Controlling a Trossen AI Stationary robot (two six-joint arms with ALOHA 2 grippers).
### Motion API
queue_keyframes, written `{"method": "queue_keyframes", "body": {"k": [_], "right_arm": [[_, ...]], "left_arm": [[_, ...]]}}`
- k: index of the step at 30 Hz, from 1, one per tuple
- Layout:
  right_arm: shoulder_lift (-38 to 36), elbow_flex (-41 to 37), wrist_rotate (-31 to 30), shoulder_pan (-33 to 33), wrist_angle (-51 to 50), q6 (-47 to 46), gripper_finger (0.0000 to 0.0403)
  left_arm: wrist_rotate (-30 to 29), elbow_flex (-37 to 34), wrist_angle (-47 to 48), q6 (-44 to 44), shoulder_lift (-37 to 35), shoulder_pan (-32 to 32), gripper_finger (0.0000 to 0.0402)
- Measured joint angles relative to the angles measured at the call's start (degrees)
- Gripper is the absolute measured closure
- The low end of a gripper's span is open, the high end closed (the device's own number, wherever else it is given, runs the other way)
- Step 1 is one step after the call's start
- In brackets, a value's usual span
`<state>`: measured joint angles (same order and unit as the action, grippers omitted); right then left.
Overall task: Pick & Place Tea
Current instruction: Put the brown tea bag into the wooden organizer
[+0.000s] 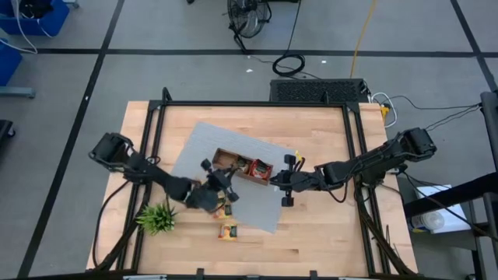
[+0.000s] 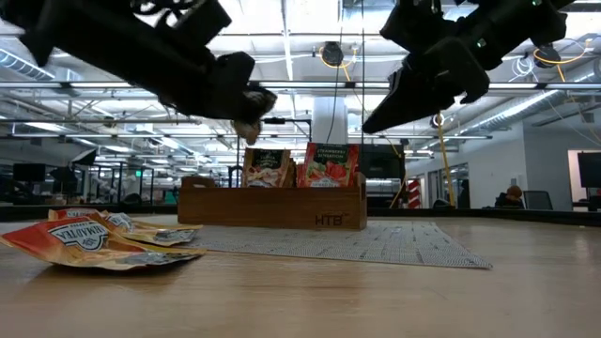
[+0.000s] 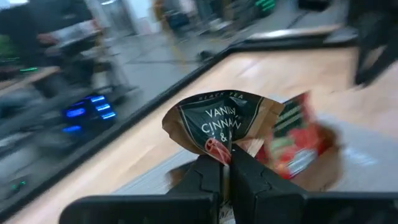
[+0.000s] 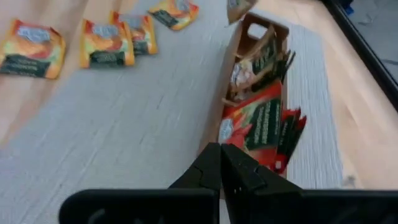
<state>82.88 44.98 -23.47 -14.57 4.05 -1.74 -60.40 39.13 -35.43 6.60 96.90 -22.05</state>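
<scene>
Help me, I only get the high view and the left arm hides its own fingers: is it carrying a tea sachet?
Observer: Yes. The left wrist view shows the left gripper shut on a dark vanilla-cinnamon sachet.
Operator: Is it down in the tray?
Observer: No. In the low view it hangs in the air, higher than the wooden tray rim.
Operator: And the right gripper?
Observer: Its wrist view shows the right gripper shut, with nothing between the fingers.
</scene>
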Motion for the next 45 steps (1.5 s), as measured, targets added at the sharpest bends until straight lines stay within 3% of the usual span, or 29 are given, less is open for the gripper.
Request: {"method": "queue_keyframes", "body": {"k": [3,7,11,19,24,32,45], "right_arm": [[-0.7,-0.1,-2.6,0.0,-2.6,-0.6,0.0403],[-2.0,-0.2,-5.3,0.0,-4.1,-1.1,0.0403],[-4.1,-2.6,-5.2,0.0,-2.1,-1.3,0.0403],[-9.8,-7.7,-5.1,-0.1,3.3,-3.1,0.0403],[-11.5,-9.8,-5.0,-0.1,5.9,-3.2,0.0403],[-11.5,-10.3,-5.0,-0.2,7.1,-3.0,0.0403],[-11.5,-10.3,-5.0,-0.2,7.3,-2.6,0.0403]], "left_arm": [[8.3,-3.2,-10.6,-2.7,0.0,2.9,0.039],[10.2,-4.4,-11.2,-2.2,0.0,5.7,0.039],[18.7,-4.3,-11.3,2.2,0.4,8.7,0.039],[18.9,-3.7,-13.2,7.5,7.1,9.8,0.039],[15.3,-2.7,-16.1,8.6,11.6,9.1,0.039],[13.4,-2.3,-15.7,8.8,13.0,8.8,0.0389],[16.3,-2.2,-12.6,10.5,12.9,8.5,0.0306]]}}
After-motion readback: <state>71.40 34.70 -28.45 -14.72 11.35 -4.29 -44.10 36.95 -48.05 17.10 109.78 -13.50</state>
